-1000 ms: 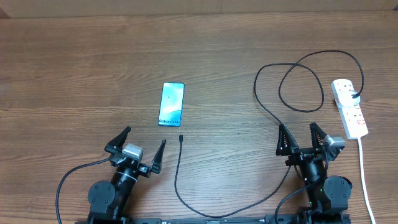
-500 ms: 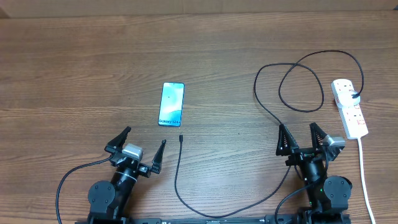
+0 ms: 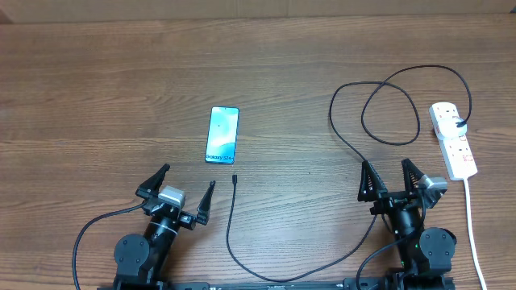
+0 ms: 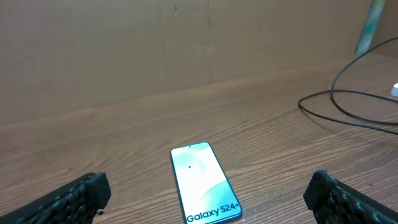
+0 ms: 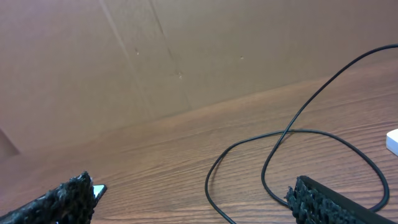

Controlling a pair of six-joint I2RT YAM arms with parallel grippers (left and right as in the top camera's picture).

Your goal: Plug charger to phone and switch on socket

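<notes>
Wood-grain worktop carries everything. Left pincer hangs released, jaws wide, grasping nothing. The phone lies flat at its one o'clock, screen lit blue-teal, dark "Galaxy" lettering at the near short edge. At the phone's six o'clock, just apart, lies the plug tip of the charger, whose thin black cable sweeps right into loops at twelve o'clock of the right pincer, likewise released and grasping nothing. The socket, white with red switches and a black plug inserted, lies at its two o'clock, white cord trailing toward six.

Wood-grain desk against a plain wall.
Brown cardboard-like wall stands at its far edge, evenly lit.
</notes>
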